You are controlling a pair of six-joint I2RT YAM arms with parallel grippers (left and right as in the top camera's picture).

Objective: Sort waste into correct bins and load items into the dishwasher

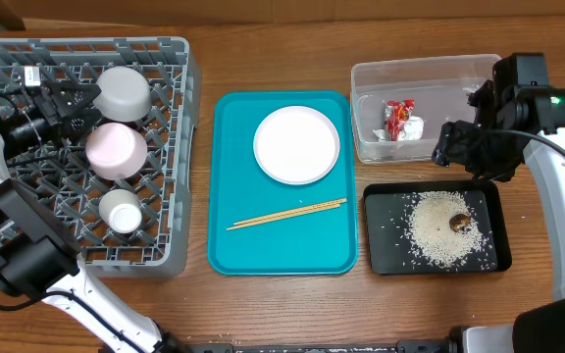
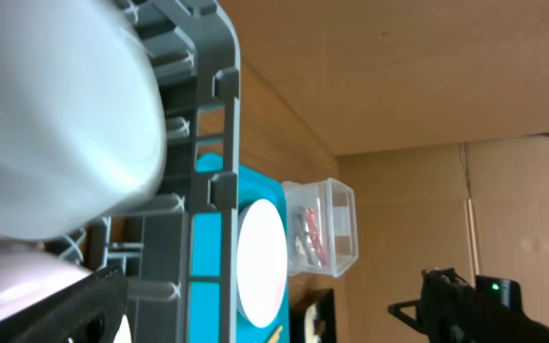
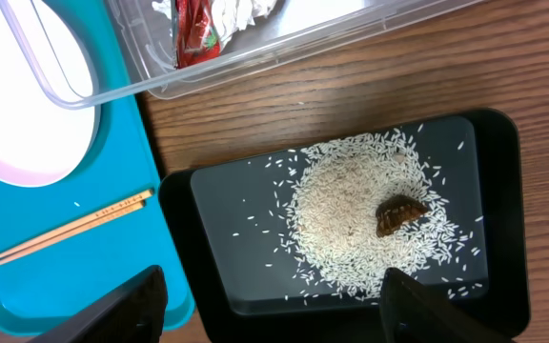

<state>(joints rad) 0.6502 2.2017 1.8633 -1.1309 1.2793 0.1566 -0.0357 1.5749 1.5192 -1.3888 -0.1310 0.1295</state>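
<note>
The grey dish rack at the left holds a white bowl, a pink bowl and a small white cup. My left gripper is open just left of the white bowl, with nothing between its fingers. The white plate and the chopsticks lie on the teal tray. The red-and-white wrapper lies in the clear tub. The rice and brown lump lie in the black tray. My right gripper is open and empty above the black tray.
The wooden table runs round everything. The teal tray stands between the rack and the two bins. The clear tub is directly behind the black tray. My right arm reaches in from the right edge.
</note>
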